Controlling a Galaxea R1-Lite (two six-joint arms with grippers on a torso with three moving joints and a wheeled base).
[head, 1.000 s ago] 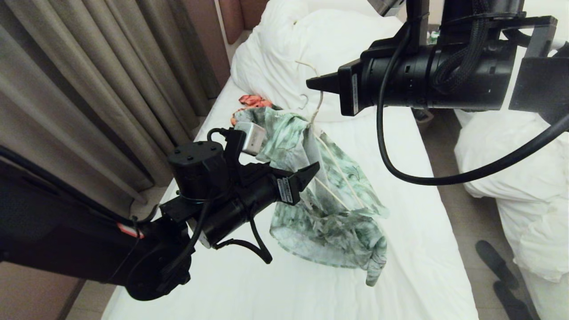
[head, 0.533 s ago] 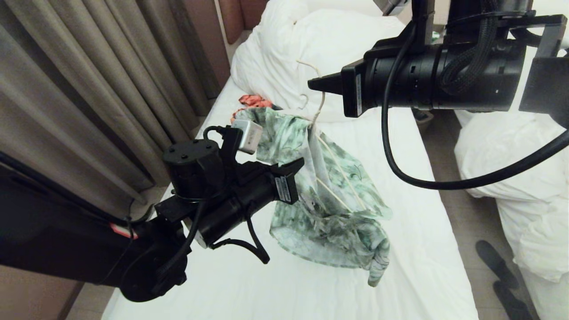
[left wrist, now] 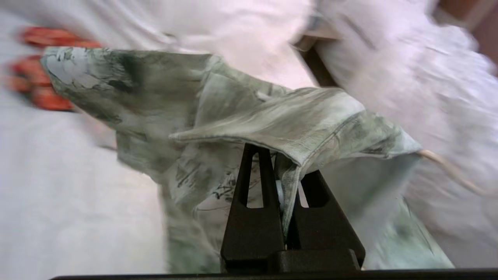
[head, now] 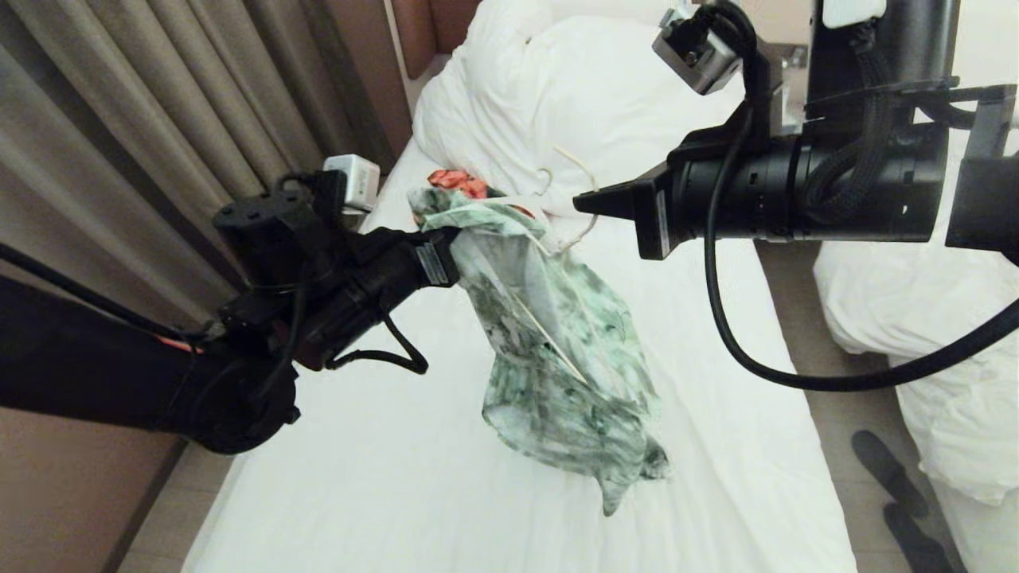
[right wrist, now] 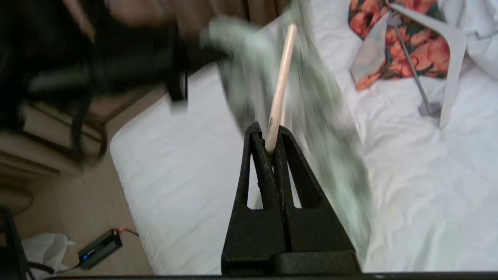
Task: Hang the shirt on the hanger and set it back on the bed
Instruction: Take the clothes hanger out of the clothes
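Bed (head: 740, 446): white sheet spread below both grippers; nothing of the task is set down on it.
Shirt (head: 557, 374): hung beyond and below the fingers, its long axis slanted downward; a fold of cloth is clamped in the left gripper (head: 452, 256).
Hanger (right wrist: 281, 77): its curved hook is pinched in the right gripper (right wrist: 271, 144), one end sticking out free and the other curving down into the shirt.
Nearer arm: the left is judged closer to the cloth still to be drawn over the wire.
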